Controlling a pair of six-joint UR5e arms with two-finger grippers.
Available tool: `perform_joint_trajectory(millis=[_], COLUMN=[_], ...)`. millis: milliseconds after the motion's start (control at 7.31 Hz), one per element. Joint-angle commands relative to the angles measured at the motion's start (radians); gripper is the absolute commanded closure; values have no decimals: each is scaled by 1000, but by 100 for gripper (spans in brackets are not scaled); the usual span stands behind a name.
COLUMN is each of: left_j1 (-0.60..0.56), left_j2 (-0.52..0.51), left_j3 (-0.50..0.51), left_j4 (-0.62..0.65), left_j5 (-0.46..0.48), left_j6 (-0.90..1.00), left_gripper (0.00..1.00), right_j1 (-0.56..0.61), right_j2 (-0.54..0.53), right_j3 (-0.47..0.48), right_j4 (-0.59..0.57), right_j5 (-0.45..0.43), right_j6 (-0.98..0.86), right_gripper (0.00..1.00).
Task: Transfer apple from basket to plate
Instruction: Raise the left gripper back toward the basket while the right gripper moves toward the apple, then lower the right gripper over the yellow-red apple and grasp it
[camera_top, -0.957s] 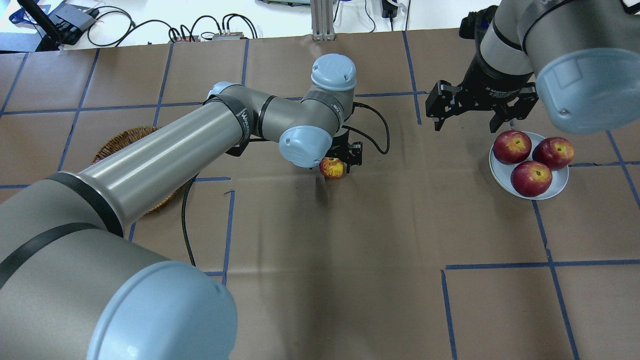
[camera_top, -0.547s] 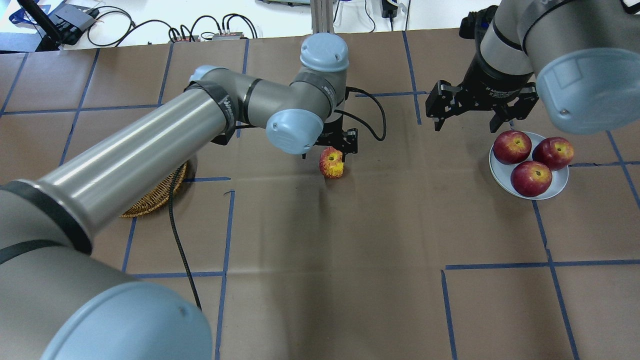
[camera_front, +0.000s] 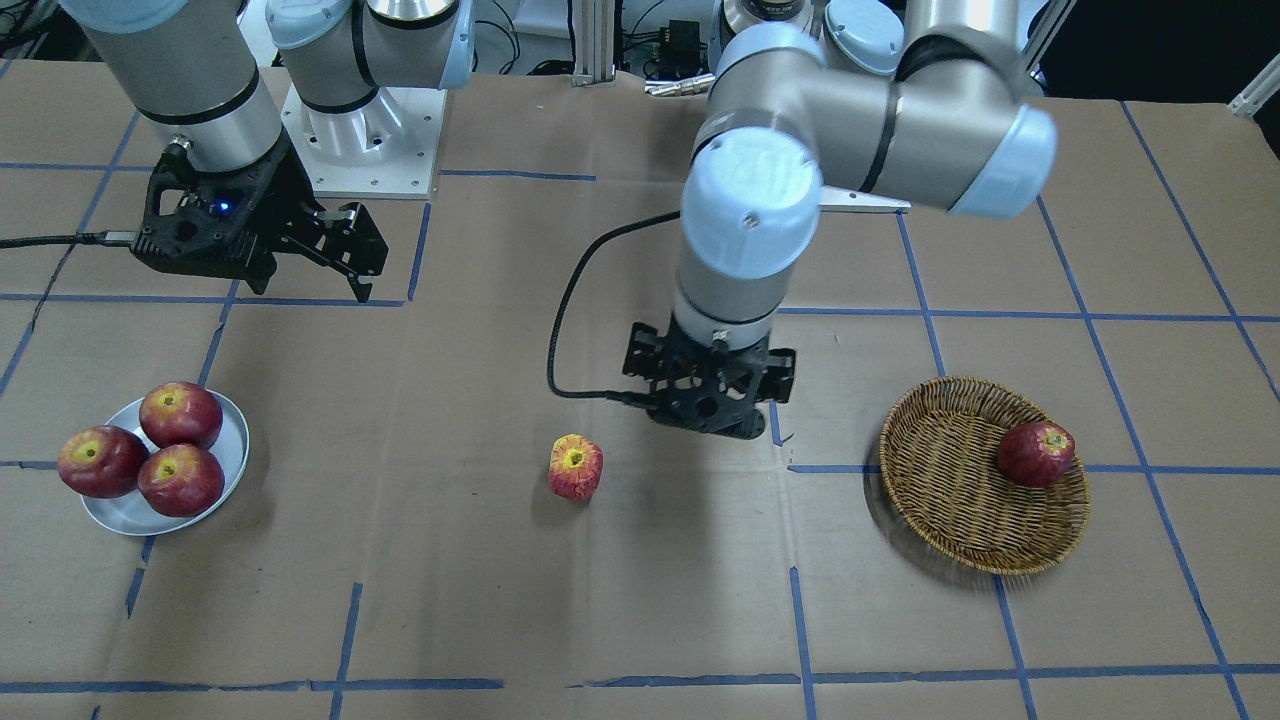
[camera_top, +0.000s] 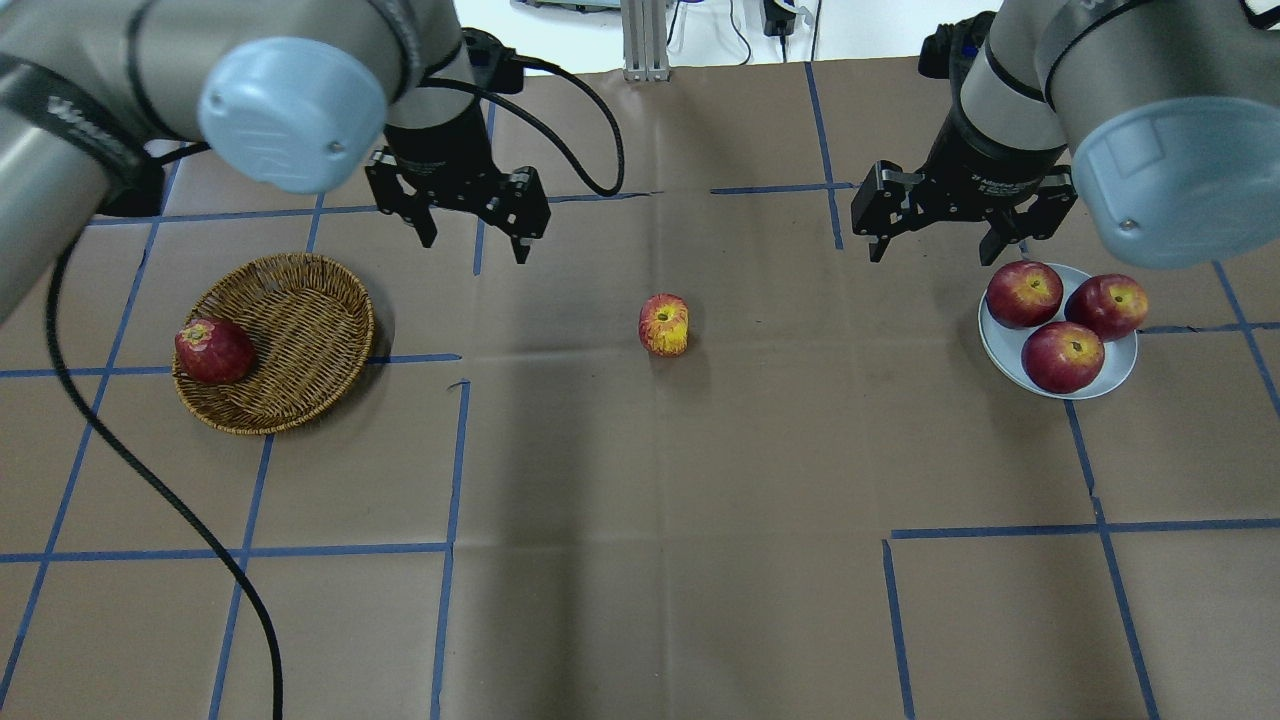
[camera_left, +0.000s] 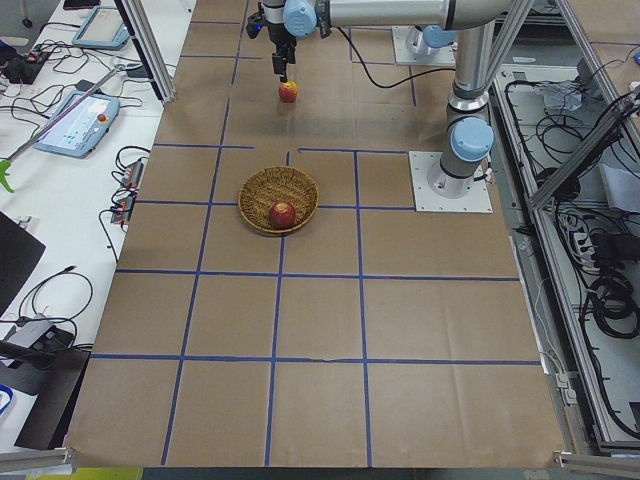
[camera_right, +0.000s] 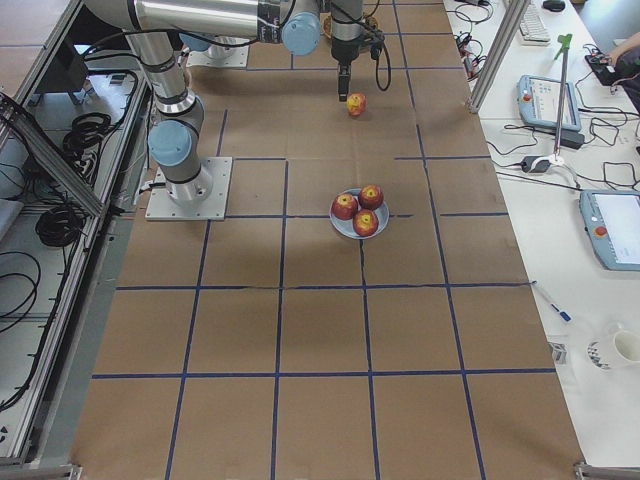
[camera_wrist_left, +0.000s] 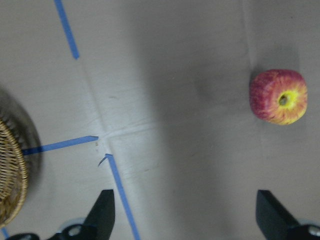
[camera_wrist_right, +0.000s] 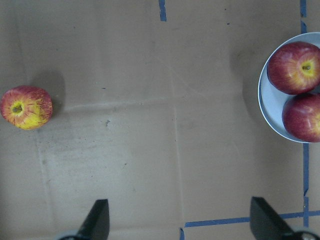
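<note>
The table (camera_top: 700, 480) is covered in matt brown paper crossed by blue tape (camera_top: 340, 549). The basket (camera_top: 300, 300) is rough woven wicker. The plate (camera_top: 1115, 372) is smooth silver-grey metal with a dull sheen. The apple (camera_top: 664, 324) has streaky, fairly matt skin; the dark apples (camera_top: 1024, 294) look glossy.

Apple (camera_top: 664, 324) btwn basket (camera_top: 300, 330) & plate (camera_top: 1000, 346)

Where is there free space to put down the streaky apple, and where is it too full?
The plate is crowded: three dark apples fill it. Bare table lies between the apple and the plate. The basket is mostly bare beside its one dark apple.
</note>
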Motion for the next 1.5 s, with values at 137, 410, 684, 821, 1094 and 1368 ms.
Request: perform_joint_trajectory(millis=[137,410,684,821,1094,1368], left_j1=[104,101,72,54,40,38], left_j2=[163,143,144,140,144,153], left_j3=[-21,-24,-17,-15,-12,-15], left_j4=[-93,-81,-84,-82,-81,-81], left_j5=[-12,-63,-52,-51,-51,-51], left_j6=[56,56,59,54,40,43], left_gripper=[1,1,1,1,1,1], right_j1=[6,122,233,270,314,331], right_j2=[31,129,261,322,415,475], right_j3=[-11,-66,-167,-174,-168,-160], right_j4=[-46,-124,-140,-219,-340,-393], right_j5=[0,-12,-13,-39,-69,-72], right_j6=[19,107,250,293,315,352], right_gripper=[0,0,0,0,0,0])
